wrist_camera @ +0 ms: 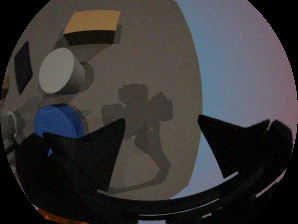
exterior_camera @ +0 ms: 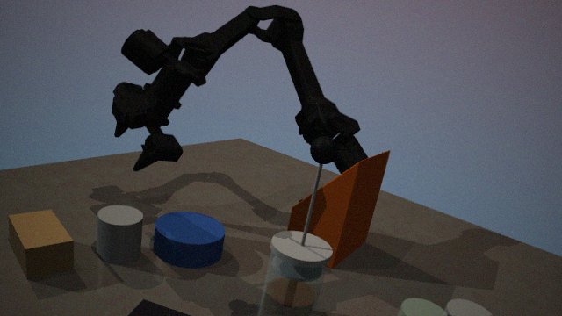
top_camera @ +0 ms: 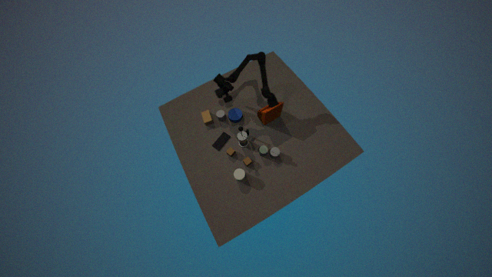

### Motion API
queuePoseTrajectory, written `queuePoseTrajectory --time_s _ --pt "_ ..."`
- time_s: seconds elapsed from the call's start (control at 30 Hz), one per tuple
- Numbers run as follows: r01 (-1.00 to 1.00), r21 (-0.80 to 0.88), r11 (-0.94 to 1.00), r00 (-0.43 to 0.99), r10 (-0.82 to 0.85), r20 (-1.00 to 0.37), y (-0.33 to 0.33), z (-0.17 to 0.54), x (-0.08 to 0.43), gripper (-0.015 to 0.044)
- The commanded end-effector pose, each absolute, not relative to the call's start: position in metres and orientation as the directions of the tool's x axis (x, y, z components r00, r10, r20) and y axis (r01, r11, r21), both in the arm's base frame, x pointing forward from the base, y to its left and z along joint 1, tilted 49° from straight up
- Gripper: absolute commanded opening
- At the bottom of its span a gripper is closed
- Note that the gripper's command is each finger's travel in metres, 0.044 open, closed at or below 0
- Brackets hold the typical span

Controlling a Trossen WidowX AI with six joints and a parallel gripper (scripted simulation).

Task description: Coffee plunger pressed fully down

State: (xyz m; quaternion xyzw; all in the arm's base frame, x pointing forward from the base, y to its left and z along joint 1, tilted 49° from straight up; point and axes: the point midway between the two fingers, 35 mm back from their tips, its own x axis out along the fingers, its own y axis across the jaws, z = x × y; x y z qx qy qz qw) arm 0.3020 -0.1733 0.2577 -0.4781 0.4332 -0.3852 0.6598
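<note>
Brown table top (exterior_camera: 439, 246) carries plain blocks and cylinders with no readable writing. At its middle stands the clear glass coffee press (exterior_camera: 293, 281), a brown disc inside and its black-knobbed plunger (exterior_camera: 322, 150) raised. Well apart, above the grey cylinder (exterior_camera: 119, 233), the black gripper (exterior_camera: 132, 147) hangs wide open, holding nothing.

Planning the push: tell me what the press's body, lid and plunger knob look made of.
Press body: clear, glass-like; the disc inside shows through. Lid: matte pale grey, plastic or ceramic, unclear. Plunger knob: matte black ball, probably plastic, on a thin grey, metal-looking rod.
</note>
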Motion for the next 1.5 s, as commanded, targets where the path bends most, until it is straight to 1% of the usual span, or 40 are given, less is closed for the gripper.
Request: queuePoseTrajectory --time_s 0.0,0.2,0.37,0.57,0.8,0.9,1.03,1.23,1.47 --pt "0.073 -0.944 0.323 0.483 -0.839 -0.249 -0.112 0.23 0.335 0.044" --pt "0.023 -0.904 0.428 0.66 -0.686 -0.308 -0.017 0.194 0.358 0.044" --pt "-0.048 -0.858 0.512 0.771 -0.527 -0.358 0.064 0.165 0.353 0.044" --pt "-0.161 -0.805 0.571 0.85 -0.335 -0.407 0.154 0.131 0.318 0.044" --pt "-0.303 -0.746 0.593 0.883 -0.12 -0.454 0.233 0.095 0.25 0.044" --pt "-0.331 -0.734 0.593 0.884 -0.078 -0.462 0.245 0.088 0.234 0.044" --pt "-0.332 -0.734 0.593 0.883 -0.078 -0.463 0.234 0.076 0.238 0.044" --pt "-0.33 -0.735 0.592 0.884 -0.078 -0.46 0.201 0.049 0.244 0.044" --pt "-0.33 -0.735 0.593 0.884 -0.079 -0.46 0.201 0.047 0.248 0.044"
